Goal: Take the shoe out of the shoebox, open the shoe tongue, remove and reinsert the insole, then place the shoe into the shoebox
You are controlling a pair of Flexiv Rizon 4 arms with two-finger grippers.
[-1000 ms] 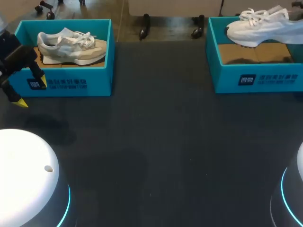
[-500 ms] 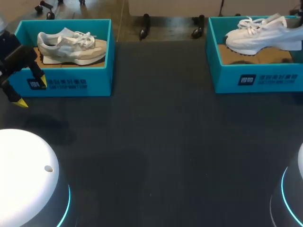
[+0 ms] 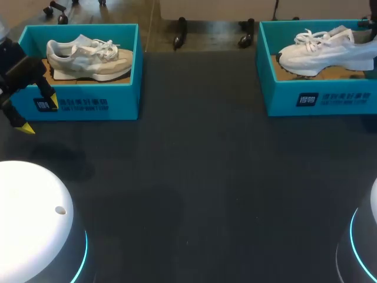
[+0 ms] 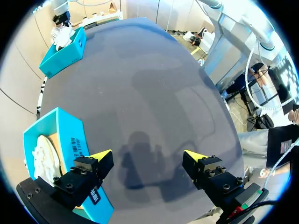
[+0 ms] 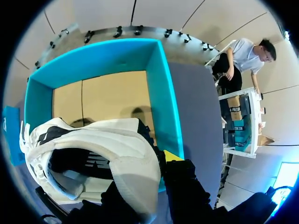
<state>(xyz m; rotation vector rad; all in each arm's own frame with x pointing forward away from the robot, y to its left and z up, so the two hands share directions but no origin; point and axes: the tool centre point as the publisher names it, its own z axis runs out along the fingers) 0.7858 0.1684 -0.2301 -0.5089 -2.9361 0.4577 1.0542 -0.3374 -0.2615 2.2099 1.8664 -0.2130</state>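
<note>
Head view: the shoe (image 3: 327, 50) sits tilted in the far-right box (image 3: 318, 97), heel raised toward the right edge, probably because the right arm is holding it there to lower it in. The left gripper (image 3: 39, 115) waits with fingers apart by the left box (image 3: 88, 100), clear of the job.

Left wrist view: the left gripper (image 4: 148, 155) is spread wide over bare bench (image 4: 154, 93) and holds nothing.

Right wrist view: the right gripper (image 5: 152, 172) pinches the shoe's (image 5: 107, 144) heel rim and holds it over the box's (image 5: 159, 93) cardboard floor.
</note>
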